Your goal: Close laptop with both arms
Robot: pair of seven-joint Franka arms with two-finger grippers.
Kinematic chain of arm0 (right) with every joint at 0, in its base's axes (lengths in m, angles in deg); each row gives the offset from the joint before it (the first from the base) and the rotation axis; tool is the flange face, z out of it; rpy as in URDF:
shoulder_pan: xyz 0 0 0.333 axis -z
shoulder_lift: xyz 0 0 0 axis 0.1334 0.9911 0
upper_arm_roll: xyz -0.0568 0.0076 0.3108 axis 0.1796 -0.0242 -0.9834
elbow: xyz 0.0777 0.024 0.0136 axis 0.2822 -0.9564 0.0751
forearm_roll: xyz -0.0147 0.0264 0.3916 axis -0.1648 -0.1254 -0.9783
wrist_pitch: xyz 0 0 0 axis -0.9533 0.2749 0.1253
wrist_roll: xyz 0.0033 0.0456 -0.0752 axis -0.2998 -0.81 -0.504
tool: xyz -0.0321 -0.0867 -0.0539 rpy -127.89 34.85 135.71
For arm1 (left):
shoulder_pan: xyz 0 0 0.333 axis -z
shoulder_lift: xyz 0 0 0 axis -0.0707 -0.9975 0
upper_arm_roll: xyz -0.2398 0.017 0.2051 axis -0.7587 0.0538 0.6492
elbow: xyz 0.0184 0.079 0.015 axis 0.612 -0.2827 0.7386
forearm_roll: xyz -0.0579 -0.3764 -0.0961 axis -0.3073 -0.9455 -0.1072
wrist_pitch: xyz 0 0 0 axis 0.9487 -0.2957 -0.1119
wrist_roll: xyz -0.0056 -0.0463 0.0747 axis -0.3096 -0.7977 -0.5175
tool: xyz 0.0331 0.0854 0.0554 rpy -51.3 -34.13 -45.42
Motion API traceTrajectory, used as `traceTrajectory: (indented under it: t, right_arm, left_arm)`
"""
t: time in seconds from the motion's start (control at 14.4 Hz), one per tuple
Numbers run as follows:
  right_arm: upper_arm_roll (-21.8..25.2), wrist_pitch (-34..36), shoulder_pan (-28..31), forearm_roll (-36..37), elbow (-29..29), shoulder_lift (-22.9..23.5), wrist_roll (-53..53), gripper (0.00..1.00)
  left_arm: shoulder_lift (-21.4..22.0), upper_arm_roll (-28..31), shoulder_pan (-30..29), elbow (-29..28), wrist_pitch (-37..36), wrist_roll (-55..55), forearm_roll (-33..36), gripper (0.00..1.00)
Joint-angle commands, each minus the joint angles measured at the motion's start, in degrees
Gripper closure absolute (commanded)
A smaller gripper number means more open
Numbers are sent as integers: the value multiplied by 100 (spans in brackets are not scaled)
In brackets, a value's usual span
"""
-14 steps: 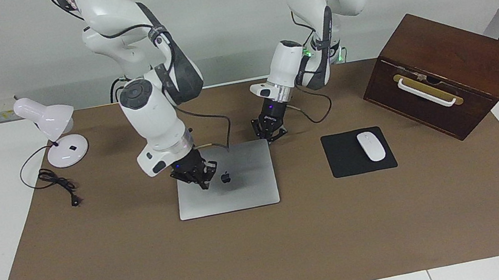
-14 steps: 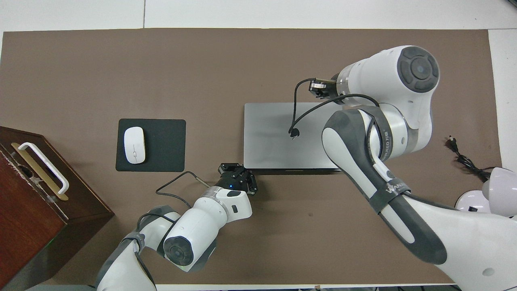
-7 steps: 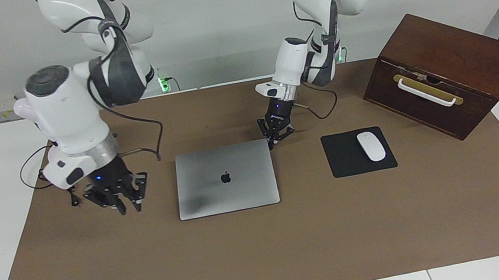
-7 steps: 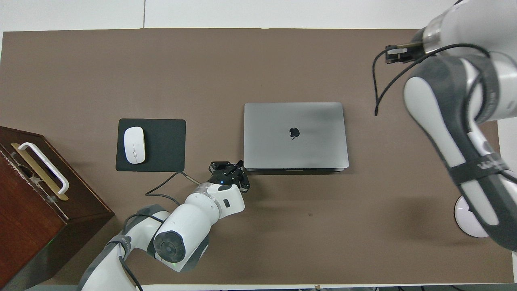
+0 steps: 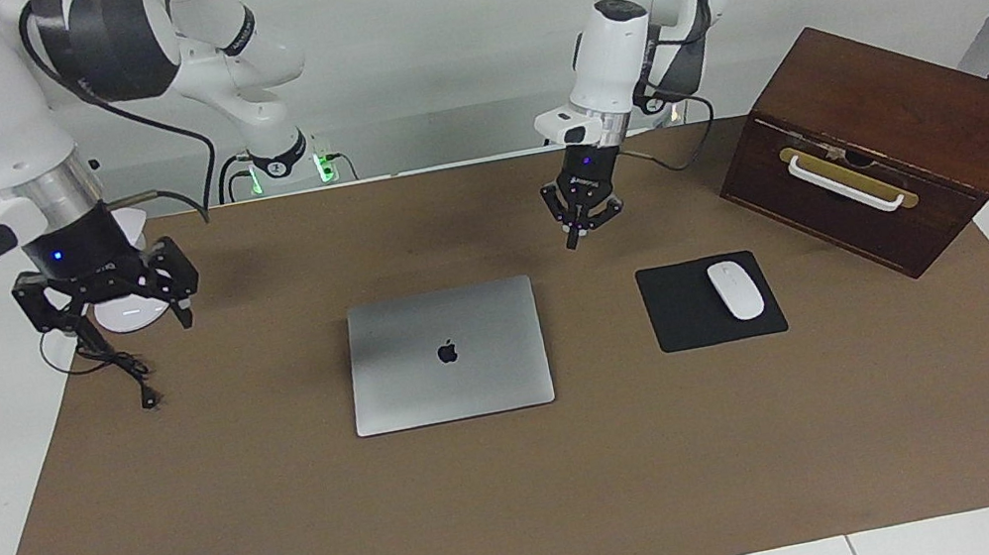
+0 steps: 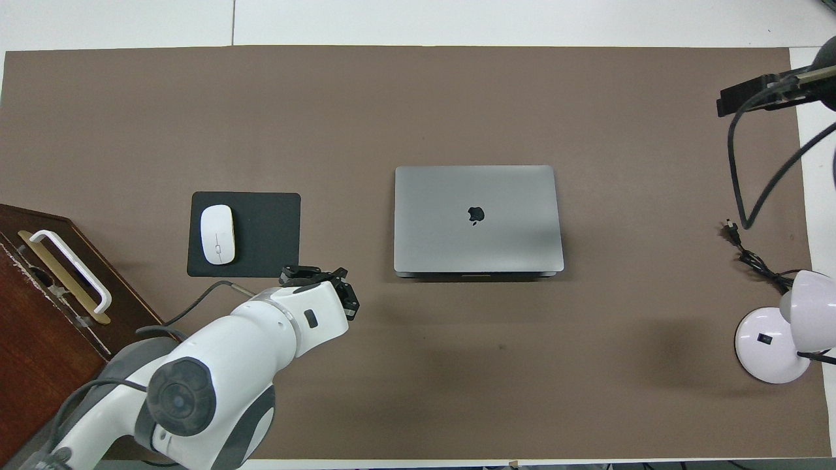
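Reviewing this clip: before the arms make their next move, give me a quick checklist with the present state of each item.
1. Laptop lid lies flat and shut, logo up: ok.
2. Left gripper is off the laptop, raised over the brown mat between laptop and mouse pad: ok.
3. Left gripper shut and holding nothing: ok.
4. Right gripper is away from the laptop, raised over the brown mat near its right edge: ok.
5. Right gripper open and holding nothing: ok.
6. Mouse lies on the mouse pad, wooden box stands apart from both arms: ok.
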Motion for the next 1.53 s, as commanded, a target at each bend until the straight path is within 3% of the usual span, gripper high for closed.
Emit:
traceTrajectory:
  t: [0.0, 0.42, 0.49, 0.56, 0.63, 1.11, 1.46]
  right_arm:
    - [-68, 184, 174, -158, -153, -268, 330, 0]
    - [-68, 272, 245, -282, -617, -803, 797, 0]
    - [-60, 159, 254, -282, -801, -865, 788, 0]
    - [-60, -103, 254, -282, -943, -874, 788, 0]
    - [-60, -410, 254, -274, -1109, -874, 780, 0]
    - [-60, -738, 288, -273, -1225, -717, 771, 0]
    - [-60, -721, 368, -273, -1322, -725, 718, 0]
  left_arm:
    - [407, 0, -323, 594, -1525, -197, -60, 100]
    - [478, 0, -991, 1799, -3611, -565, 10, 100]
    - [469, -9, -1157, 1966, -3822, -575, 2, 79]
    - [460, 0, -1281, 2107, -4016, -558, 10, 44]
    - [452, 0, -1404, 2204, -4113, -532, 2, 0]
    - [452, 0, -2633, 2486, -4325, -514, 1, 0]
    - [127, 0, -3206, 3248, -4798, -496, 1, 0]
